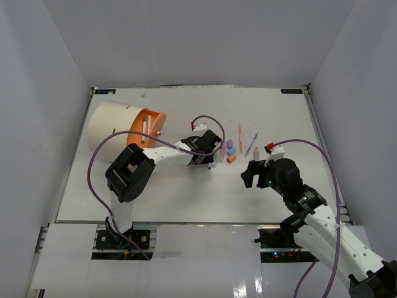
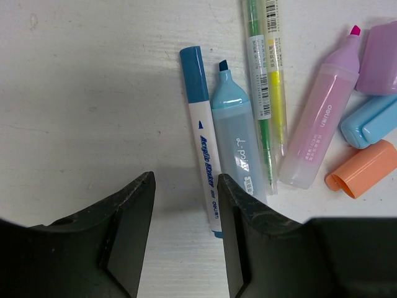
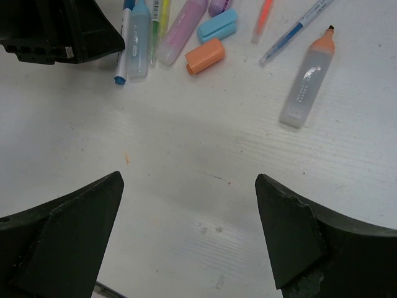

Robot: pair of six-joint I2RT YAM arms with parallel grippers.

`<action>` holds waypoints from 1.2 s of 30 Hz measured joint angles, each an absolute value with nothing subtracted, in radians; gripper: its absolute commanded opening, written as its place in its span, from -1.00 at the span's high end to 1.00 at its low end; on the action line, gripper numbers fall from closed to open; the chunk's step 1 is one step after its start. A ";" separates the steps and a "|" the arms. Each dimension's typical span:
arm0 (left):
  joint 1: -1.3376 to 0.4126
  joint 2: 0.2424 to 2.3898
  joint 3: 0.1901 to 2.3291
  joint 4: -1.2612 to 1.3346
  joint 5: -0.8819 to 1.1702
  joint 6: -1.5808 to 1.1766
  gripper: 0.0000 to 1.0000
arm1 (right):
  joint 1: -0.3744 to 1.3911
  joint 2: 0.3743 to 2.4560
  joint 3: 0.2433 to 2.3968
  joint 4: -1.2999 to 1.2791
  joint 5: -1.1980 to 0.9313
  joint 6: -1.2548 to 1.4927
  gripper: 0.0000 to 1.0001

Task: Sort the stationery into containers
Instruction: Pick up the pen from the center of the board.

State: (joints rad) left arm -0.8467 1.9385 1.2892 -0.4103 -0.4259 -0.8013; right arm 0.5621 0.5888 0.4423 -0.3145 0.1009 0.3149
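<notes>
The stationery lies in a cluster on the white table (image 1: 186, 192). In the left wrist view I see a blue acrylic marker (image 2: 203, 136), a light-blue highlighter (image 2: 236, 143), green (image 2: 257, 62) and yellow (image 2: 277, 93) pens, a pink highlighter (image 2: 319, 130), and purple (image 2: 379, 59), blue (image 2: 372, 121) and orange (image 2: 363, 169) caps. My left gripper (image 2: 186, 186) is open low over the table; the marker's tail lies just inside its right finger (image 2: 248, 223). My right gripper (image 3: 189, 180) is wide open over bare table. The container (image 1: 108, 124), cream with an orange face (image 1: 155, 124), lies at the back left.
An orange-tipped grey highlighter (image 3: 304, 81), a blue pen (image 3: 298, 31) and an orange pen (image 3: 265, 15) lie to the right of the cluster. The left arm's black housing (image 3: 56, 31) fills the right wrist view's top left. White walls enclose the table.
</notes>
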 measured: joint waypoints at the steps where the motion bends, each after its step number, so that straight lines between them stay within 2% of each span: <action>1: -0.847 1.938 1.289 -0.410 -0.426 -0.801 -0.10 | 0.562 0.589 0.442 -0.315 0.101 0.315 -0.86; 26: -0.839 1.965 1.291 -0.392 -0.438 -0.789 -0.03 | 0.562 0.598 0.441 -0.314 0.098 0.315 -0.86; 36: -0.836 1.932 1.238 -0.382 -0.459 -0.775 0.37 | 0.562 0.604 0.440 -0.313 0.098 0.315 -0.87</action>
State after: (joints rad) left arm -0.8356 1.9324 1.2385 -0.3824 -0.4587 -0.7746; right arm 0.5621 0.6041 0.4400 -0.3126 0.0982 0.3149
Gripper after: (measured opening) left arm 0.345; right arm 0.934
